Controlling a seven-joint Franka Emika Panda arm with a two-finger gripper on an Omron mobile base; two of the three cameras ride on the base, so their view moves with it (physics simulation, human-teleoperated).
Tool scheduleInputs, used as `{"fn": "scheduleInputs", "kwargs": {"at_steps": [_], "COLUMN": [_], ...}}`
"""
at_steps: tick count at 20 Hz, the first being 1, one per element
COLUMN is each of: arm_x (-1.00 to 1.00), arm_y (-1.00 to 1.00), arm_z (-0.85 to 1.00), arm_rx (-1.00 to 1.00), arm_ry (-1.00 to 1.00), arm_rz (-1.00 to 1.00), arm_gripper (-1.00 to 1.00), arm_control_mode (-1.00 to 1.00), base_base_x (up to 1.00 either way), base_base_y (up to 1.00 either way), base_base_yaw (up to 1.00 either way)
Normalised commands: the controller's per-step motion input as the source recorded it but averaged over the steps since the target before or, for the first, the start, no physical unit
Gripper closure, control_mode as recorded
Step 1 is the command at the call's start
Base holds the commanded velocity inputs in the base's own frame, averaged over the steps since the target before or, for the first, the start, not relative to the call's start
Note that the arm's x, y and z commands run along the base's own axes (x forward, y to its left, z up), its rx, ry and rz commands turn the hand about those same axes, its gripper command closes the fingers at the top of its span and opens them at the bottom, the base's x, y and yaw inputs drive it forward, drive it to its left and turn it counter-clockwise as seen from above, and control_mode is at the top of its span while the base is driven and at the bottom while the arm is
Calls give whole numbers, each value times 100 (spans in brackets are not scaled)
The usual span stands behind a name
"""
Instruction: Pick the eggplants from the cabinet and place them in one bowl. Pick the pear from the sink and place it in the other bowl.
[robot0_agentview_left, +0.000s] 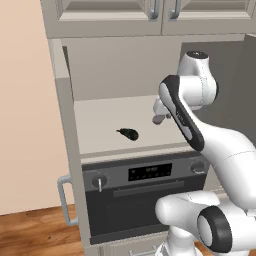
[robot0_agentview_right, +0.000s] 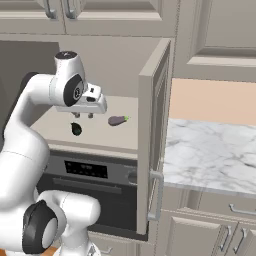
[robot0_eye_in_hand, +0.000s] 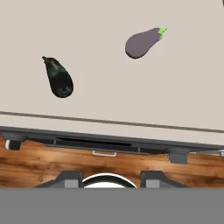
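White and dark-jointed, the arm reaches into the open cabinet bay above the oven, and its two-finger gripper hangs over the beige shelf with the jaws spread open and nothing between them. In the hand view the two dark fingertips rise at the bottom edge, looking down past the shelf lip to the oven front and wooden floor below.

Two eggplants lie on the shelf, well apart from each other. The dark, almost black eggplant lies nearer the front edge; the paler purple eggplant with a green stem lies further back, on the side toward the open cabinet door. Neither is touched.

The step in hand looks like the first eggplant pick, not yet begun. By my judgement the next move calls for keeping the jaws open, shifting over one eggplant, turning to span its narrow width, and descending. The marble counter lies beyond the door.
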Motion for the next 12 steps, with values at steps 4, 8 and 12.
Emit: {"fn": "scheduleInputs", "kwargs": {"at_steps": [4,8,12], "arm_x": [0,0,1], "arm_y": [0,0,0], "arm_z": [-9,-28,-31], "arm_rx": [0,-2,-2], "arm_ry": [0,0,0], "arm_rz": [0,-3,-17], "arm_gripper": [-100,-100,-100], "arm_control_mode": [-100,-100,-100], "base_base_x": [0,0,0], "base_base_y": [0,0,0], "base_base_yaw": [0,0,0]}}
